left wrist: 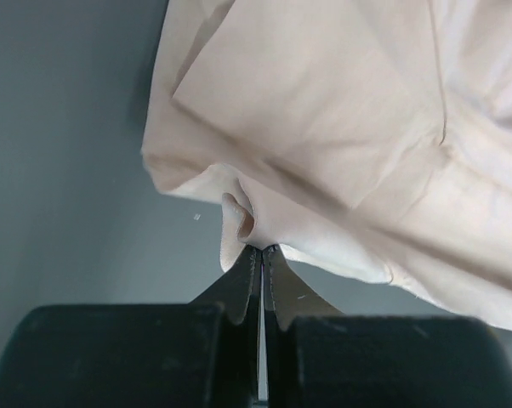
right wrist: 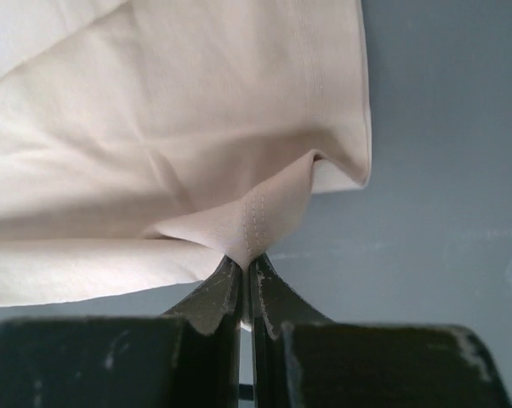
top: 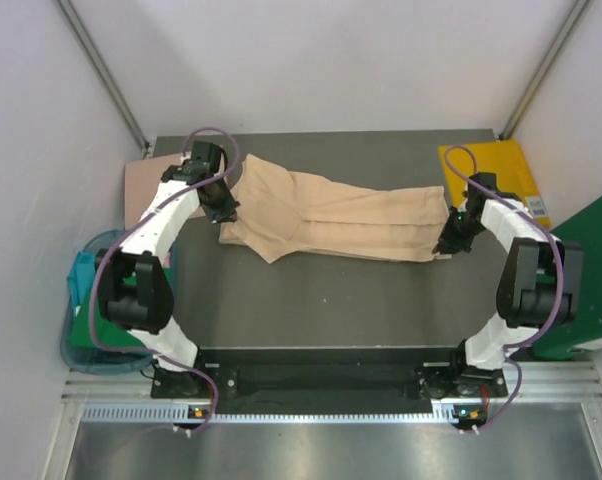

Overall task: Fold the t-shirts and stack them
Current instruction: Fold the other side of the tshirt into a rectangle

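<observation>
Left gripper and right gripper each pinch the beige t-shirt — dark grey table beneath, white walls around.

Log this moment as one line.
left hand: shut on beige t-shirt | right hand: shut on beige t-shirt | span: stretched between both hands

A robotics lab cell: white panel walls, aluminium rail, dark worktable.

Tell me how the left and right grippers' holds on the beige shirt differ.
The left gripper pinches a curled edge of the beige shirt at its left end; the right gripper pinches a stitched hem at its right end. The left gripper sits farther back on the table than the right gripper. Both are shut on the shirt.
</observation>
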Motion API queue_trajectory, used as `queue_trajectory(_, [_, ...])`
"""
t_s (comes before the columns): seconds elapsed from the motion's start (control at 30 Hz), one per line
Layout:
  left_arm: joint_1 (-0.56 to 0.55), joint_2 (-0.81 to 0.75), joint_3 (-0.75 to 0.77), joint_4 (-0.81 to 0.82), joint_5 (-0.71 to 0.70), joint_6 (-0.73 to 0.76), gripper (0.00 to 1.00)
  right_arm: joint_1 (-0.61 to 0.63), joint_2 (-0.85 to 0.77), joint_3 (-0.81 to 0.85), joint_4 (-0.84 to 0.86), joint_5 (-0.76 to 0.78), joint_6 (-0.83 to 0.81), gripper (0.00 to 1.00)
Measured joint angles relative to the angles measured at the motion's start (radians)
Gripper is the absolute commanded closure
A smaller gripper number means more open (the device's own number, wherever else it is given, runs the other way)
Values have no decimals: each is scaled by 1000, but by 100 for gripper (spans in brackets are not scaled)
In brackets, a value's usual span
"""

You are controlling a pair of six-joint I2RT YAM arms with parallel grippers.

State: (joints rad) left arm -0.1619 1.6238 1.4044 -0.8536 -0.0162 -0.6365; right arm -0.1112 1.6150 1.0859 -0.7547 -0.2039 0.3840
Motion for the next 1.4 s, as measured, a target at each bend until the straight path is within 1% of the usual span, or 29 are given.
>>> queue_trajectory(0.23, [0, 200, 188, 34, 1, -19, 100, 2, 167, 103, 23, 1, -8, 100])
queue_trajectory(0.5, [0, 343, 391, 38, 5, -24, 100, 3, 247, 239, 24, 0, -8, 98])
queue_trajectory(0.53, [0, 357, 414, 37, 5, -26, 100, 3, 255, 249, 29, 0, -8, 94])
queue_trajectory(0.6, [0, 383, 451, 39, 16, -29, 100, 3, 278, 275, 32, 1, -7, 80])
queue_trajectory(0.63, [0, 397, 467, 38, 23, -30, 100, 3, 290, 283, 34, 2, -5, 64])
queue_trajectory(0.67, [0, 411, 481, 37, 27, -32, 100, 3, 305, 293, 32, 6, -5, 51])
queue_trajectory(0.7, [0, 422, 493, 38, 31, -34, 100, 3, 322, 305, 31, 9, -3, 31])
queue_trajectory(0.77, [0, 448, 515, 38, 46, -39, 100, 3, 353, 325, 31, 18, 0, 13])
queue_trajectory(0.8, [0, 457, 519, 39, 52, -42, 100, 3, 360, 334, 31, 8, 7, 1])
queue_trajectory(0.83, [0, 466, 524, 39, 58, -44, 100, 3, 360, 338, 31, 1, 6, 0])
queue_trajectory(1.0, [0, 499, 532, 54, 104, -63, 100, 8, 333, 315, 86, 11, 20, 0])
queue_trajectory(1.27, [12, 548, 542, 190, 188, -169, 100, 8, 247, 242, 146, 42, 19, 0])
queue_trajectory(1.3, [17, 556, 542, 209, 196, -186, 69, 8, 239, 233, 151, 42, 19, 0])
queue_trajectory(1.33, [22, 563, 547, 223, 204, -203, 53, 8, 233, 219, 159, 43, 19, 0])
queue_trajectory(1.37, [31, 581, 559, 239, 216, -222, 39, 8, 228, 203, 165, 43, 19, 0])
queue_trajectory(1.4, [40, 599, 573, 253, 227, -236, 29, 8, 224, 189, 167, 43, 20, 0])
